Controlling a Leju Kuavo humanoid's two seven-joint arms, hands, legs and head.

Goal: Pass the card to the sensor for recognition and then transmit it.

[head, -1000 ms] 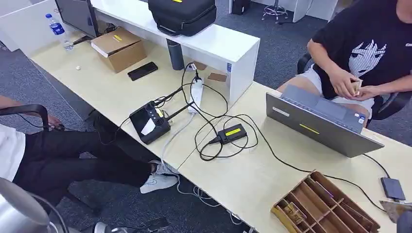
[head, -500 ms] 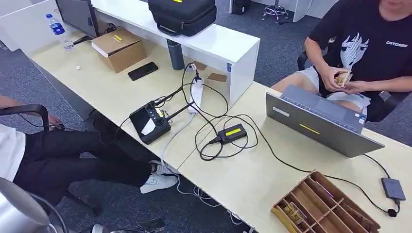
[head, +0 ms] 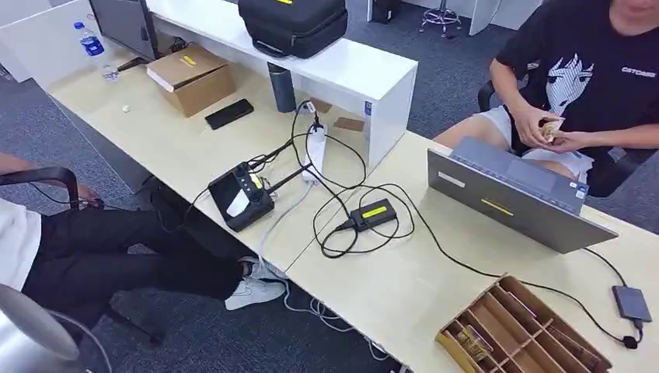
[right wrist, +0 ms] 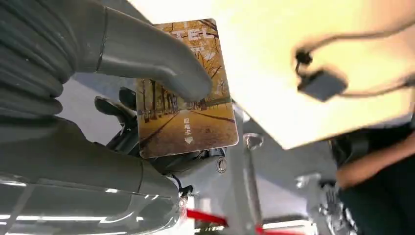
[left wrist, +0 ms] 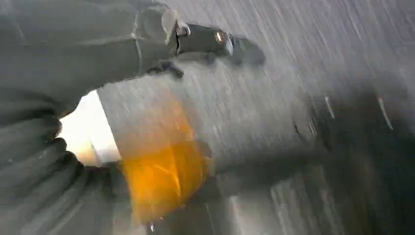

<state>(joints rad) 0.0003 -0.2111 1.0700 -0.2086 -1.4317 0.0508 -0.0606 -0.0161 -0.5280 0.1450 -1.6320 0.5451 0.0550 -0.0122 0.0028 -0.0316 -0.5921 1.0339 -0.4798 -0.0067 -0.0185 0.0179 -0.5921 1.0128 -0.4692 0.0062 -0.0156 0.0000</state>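
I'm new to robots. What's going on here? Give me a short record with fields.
Right hand: right hand holds a card printed with yellow autumn trees under its thumb
Left hand: blurred, state unclear
Sensor: small dark grey box on a cable, lying on the pale wooden desk
Nearby: brown wooden slotted tray; grey laptop
Person: seated behind the laptop, handling cards

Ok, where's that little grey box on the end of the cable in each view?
Head view: the grey box lies on the table at the picture's right edge, right of the wooden tray.
Right wrist view: the box is blurred, on the table beyond the card.
Left wrist view: too blurred to tell.
Shared landmark: the black cable running to the box.
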